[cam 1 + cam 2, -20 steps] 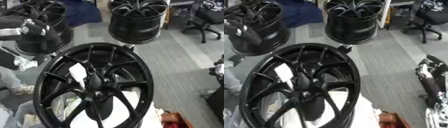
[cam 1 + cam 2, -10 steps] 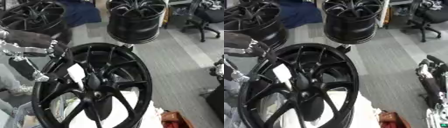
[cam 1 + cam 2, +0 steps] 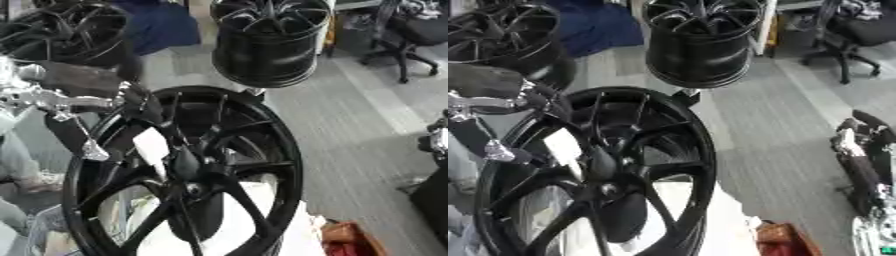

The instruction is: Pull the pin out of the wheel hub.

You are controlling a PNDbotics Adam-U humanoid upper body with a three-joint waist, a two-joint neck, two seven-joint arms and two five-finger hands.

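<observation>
Black wheel hub (image 3: 188, 175) lies face up at centre, rigid and heavy-looking; pin not discernible, probably a small stiff part near the centre bore (image 3: 194, 189); left hand (image 3: 131, 100) at upper-left rim, fingers unclear; right hand (image 3: 859, 145) idle, unclear.

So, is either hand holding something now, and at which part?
Cannot be told. The left hand reaches the upper left rim of the wheel; its fingers are unclear. The right hand holds nothing.

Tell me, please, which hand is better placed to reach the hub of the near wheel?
Left, probably. The left hand is already at the near wheel's upper left rim, close to the hub. The right hand sits far off at the right edge.
</observation>
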